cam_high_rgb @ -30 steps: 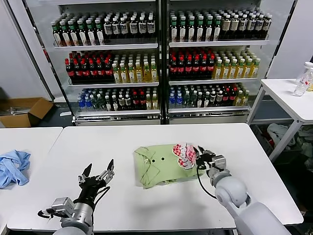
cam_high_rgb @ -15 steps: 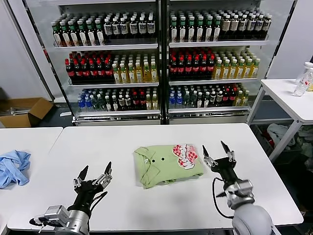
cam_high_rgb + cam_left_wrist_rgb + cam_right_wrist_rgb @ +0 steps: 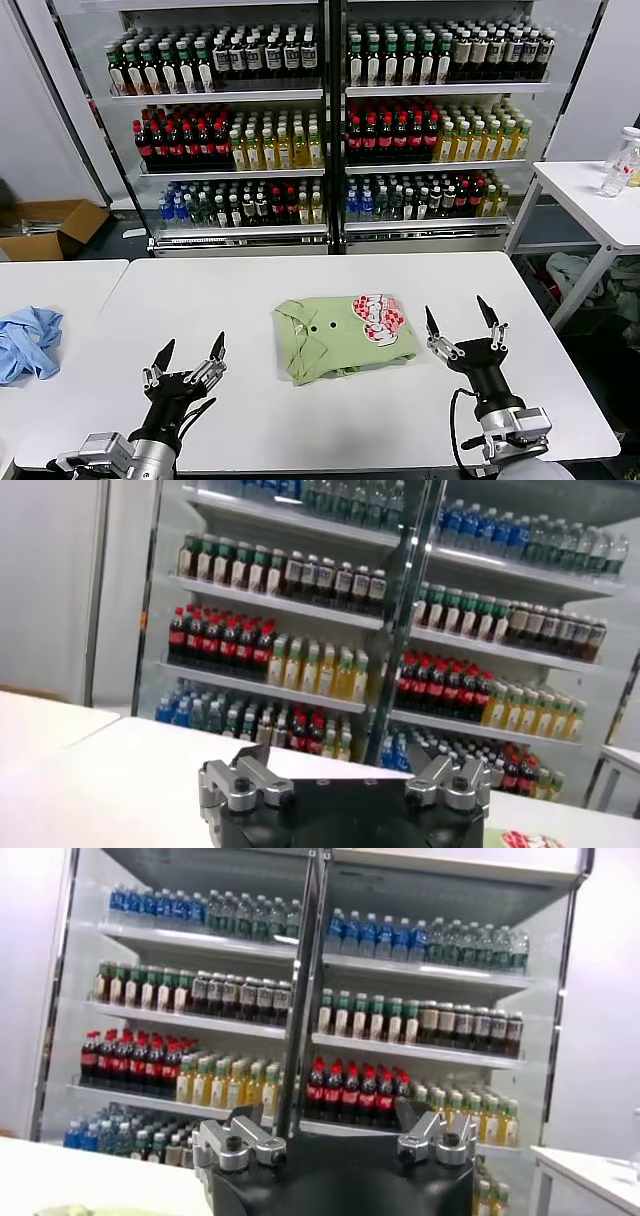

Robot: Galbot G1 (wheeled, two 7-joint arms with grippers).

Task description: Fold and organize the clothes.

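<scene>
Folded pale green short-sleeved polo shirt (image 3: 344,338) lies near the middle of the white table (image 3: 300,280), collar to the left, two small dark buttons showing, its red-pink chest print at the right end; how the layers underneath are tucked cannot be made out. Right of it and apart from the cloth, the right gripper (image 3: 465,326) stands with its fingers spread wide and empty, its arm cut off by the near edge of the head view. Left and nearer, the left gripper (image 3: 186,358) is likewise spread and empty, well apart from the shirt. A crumpled light blue cloth (image 3: 26,342) on the neighbouring left table is cropped by the frame edge. Both wrist views show mostly the glass-fronted drinks cooler (image 3: 330,120) at the far side; only a sliver of the shirt's print (image 3: 528,839) appears in the left one.
</scene>
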